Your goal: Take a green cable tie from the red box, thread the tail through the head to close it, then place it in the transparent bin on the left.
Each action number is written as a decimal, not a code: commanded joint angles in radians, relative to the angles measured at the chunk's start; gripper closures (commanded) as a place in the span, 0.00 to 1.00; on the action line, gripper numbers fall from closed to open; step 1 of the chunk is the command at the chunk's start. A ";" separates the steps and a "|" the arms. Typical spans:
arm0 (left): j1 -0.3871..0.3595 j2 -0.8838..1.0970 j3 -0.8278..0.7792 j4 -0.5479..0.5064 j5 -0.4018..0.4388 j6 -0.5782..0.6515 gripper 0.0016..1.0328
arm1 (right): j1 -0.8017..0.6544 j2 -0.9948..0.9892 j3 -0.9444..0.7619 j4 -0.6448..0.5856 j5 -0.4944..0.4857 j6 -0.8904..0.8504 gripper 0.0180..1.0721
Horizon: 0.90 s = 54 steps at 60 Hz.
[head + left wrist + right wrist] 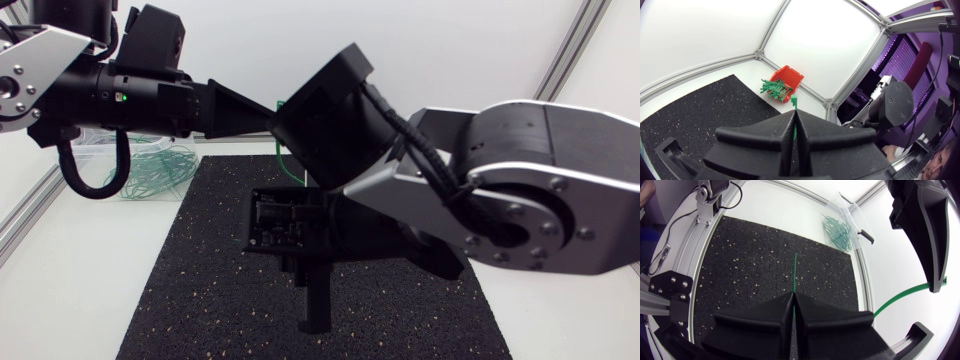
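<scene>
Left gripper (795, 125) fingers clenched on the green cable tie (795, 275), apparently its head end; right gripper (793, 305) fingers clenched on the tail, both above the mat (200, 260). Risk: tail misses head, or tie bows and slips; wrists crowd close. Transparent bin (852, 210) off mat's 10 o'clock corner, open room there; red box (787, 77) well apart.

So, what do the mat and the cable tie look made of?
Mat: probably bonded rubber crumb, matte black, with a grainy surface and pale specks. Cable tie: thin green plastic, likely nylon, smooth; part of it bows in an even arc without kinking.
</scene>
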 commanded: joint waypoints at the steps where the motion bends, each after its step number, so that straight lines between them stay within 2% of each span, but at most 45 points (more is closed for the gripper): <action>1: 0.000 -0.016 -0.026 0.006 0.008 -0.019 0.97 | -0.005 -0.024 -0.017 -0.017 -0.035 0.049 0.95; 12: 0.002 -0.017 -0.035 0.007 0.008 -0.017 0.97 | -0.066 -0.015 0.038 -0.115 -0.257 0.112 0.95; 17: 0.000 -0.025 -0.038 0.010 0.008 -0.019 0.97 | -0.098 -0.016 0.058 -0.164 -0.428 0.133 0.95; 22: -0.002 -0.028 -0.038 0.012 0.008 -0.019 0.97 | -0.143 -0.013 0.067 -0.189 -0.529 0.155 0.95; 41: -0.015 -0.040 -0.054 0.019 0.008 -0.020 0.97 | -0.258 0.021 0.153 -0.328 -0.702 0.230 0.95; 48: -0.032 -0.046 -0.068 0.029 0.010 -0.034 0.97 | -0.330 0.028 0.202 -0.402 -0.816 0.233 0.95; 54: -0.043 -0.060 -0.084 0.059 0.012 -0.062 0.97 | -0.365 0.034 0.221 -0.428 -0.823 0.250 0.95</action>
